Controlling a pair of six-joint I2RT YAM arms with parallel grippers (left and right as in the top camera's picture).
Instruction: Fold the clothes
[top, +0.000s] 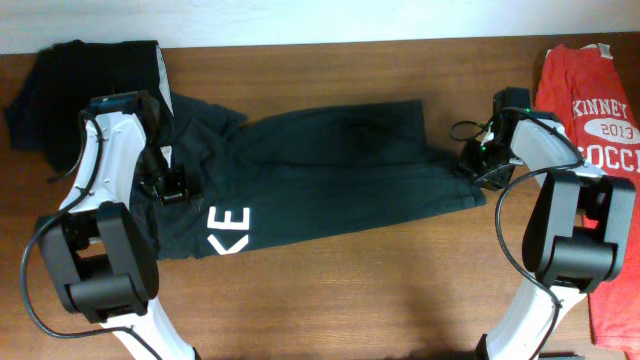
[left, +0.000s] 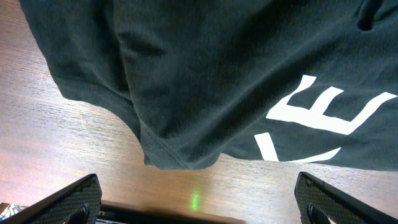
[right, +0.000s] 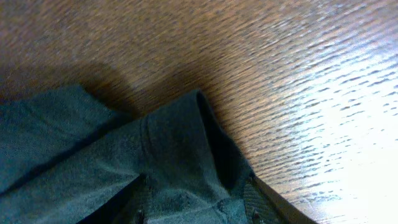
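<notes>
black garment (top: 80, 70) lies bunched at the 10 o'clock corner of the counter (top: 400, 290), a brown wood-grain top with a strip of white wall showing beyond it. just right of it, at about 9 o'clock, the left tool (top: 176, 188) hangs over the left end of the dark green shirt (top: 330, 175). in the left wrist view its fingers (left: 71, 196) sit wide apart at the lower corners and touch nothing. the shirt's hem is above them, with bare wood and a small green spot of light (left: 194, 200) between. the shirt is spread flat across the counter's middle, running from 9 toward 3 o'clock, with white letters (top: 228, 230) near its lower left edge. at its right end the right tool (top: 478, 162) is down on a folded corner of the fabric. the right wrist view shows cloth bunched between the finger bases, but i cannot tell whether they are clamped. glare whitens the wood there toward 4 o'clock. a red shirt (top: 600, 120) with white print lies along the 3 o'clock edge.
</notes>
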